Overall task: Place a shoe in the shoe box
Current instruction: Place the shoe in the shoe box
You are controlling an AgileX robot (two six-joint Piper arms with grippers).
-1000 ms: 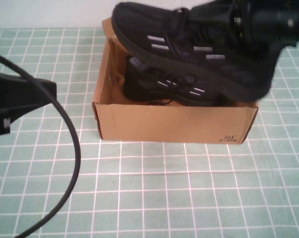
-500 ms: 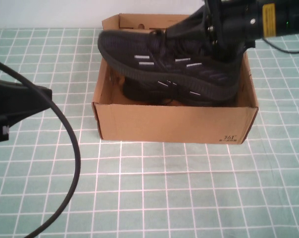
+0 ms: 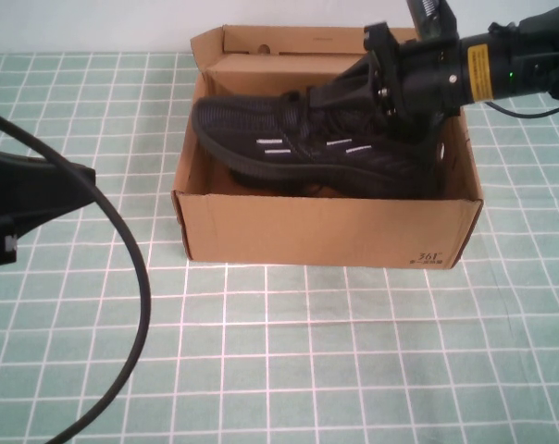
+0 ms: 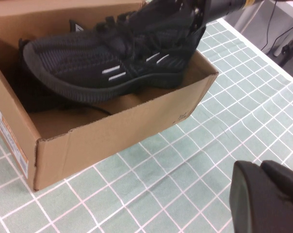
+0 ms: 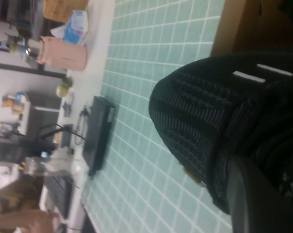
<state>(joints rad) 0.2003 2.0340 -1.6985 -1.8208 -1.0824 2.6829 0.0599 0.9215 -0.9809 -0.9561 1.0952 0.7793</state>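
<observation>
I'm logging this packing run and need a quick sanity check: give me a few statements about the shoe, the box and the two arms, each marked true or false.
1. The black shoe is partly inside the cardboard box. True.
2. The right gripper grips the shoe at its heel end. True.
3. The left gripper is also holding the shoe. False: it sits apart from the box at the left side of the table, touching nothing.
4. The box lies tipped on its side. False: it stands upright on the checked green table with its opening upward.
5. The shoe's toe points toward the robot's right. False: it points toward the robot's left.
</observation>
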